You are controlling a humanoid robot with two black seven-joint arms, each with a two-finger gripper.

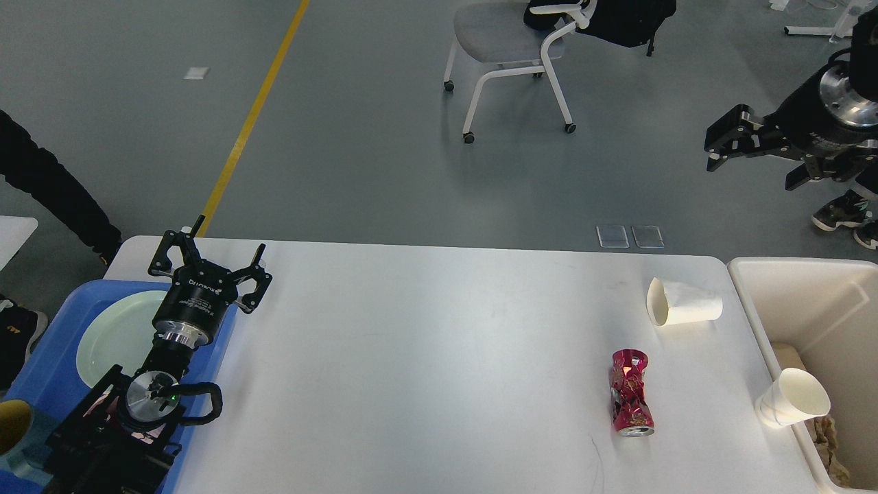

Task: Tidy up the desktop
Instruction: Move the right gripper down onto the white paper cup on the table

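Blue tray (48, 370): holds a green plate (113, 336).
White bin (833, 309): a brown crumpled item inside.
Desktop (425, 357): red can (631, 401), two paper cups.
Left gripper (206, 264): fingers spread, empty.
Right gripper (758, 151): fingers spread, empty.

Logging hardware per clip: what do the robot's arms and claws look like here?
Both are black. The left claw has two skeletal linkage fingers on a round black body with pale lettering, a silver ring at the wrist, a silver disc with a green light and a looping black cable below. The right claw has blocky black fingers below a silver metal collar.
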